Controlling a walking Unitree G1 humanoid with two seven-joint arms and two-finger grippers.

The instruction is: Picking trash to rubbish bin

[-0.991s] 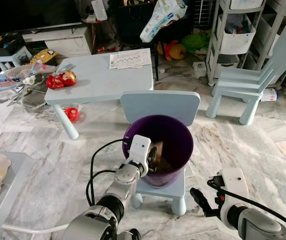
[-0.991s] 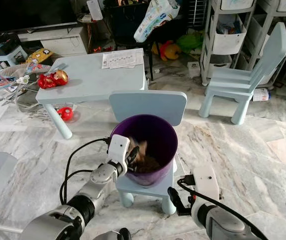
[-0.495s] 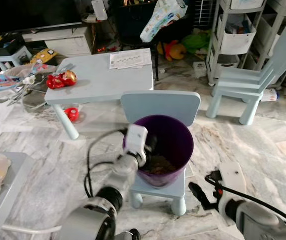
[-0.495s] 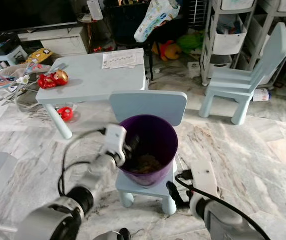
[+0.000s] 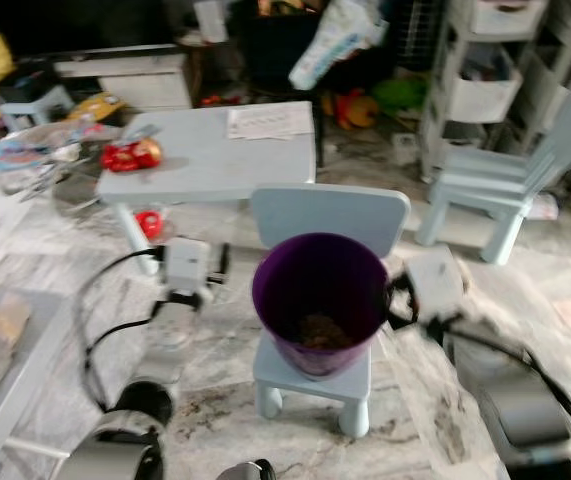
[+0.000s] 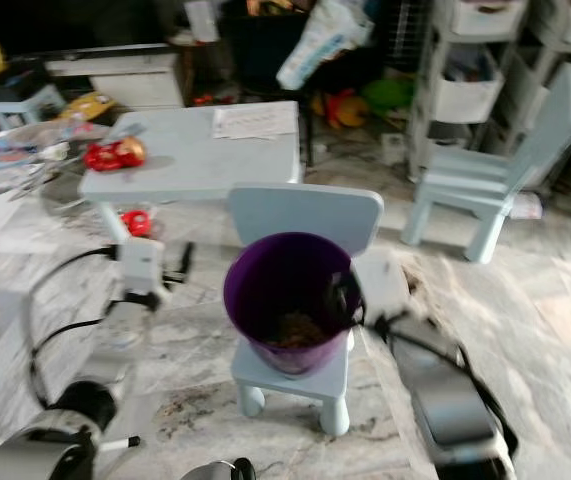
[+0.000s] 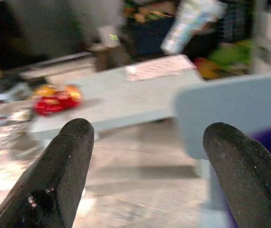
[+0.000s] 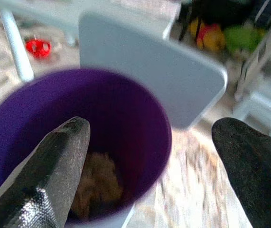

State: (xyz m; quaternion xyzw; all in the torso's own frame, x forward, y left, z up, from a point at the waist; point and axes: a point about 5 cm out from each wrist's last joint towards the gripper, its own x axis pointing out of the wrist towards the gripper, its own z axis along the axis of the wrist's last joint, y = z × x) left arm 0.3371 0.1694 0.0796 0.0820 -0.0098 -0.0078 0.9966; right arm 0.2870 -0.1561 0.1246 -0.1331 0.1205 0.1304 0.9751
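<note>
The purple bin [image 5: 320,300] stands on the small chair [image 5: 317,375], brown trash [image 5: 317,331] at its bottom. My right pincer [image 8: 149,166], fingers apart and empty, straddles its right rim. My left pincer [image 7: 149,175], likewise apart, hangs left, clear of it.

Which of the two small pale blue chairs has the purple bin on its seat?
The nearer pale blue chair, facing me, carries the purple plastic bin; the farther pale blue chair, at right, has a bare seat.
</note>
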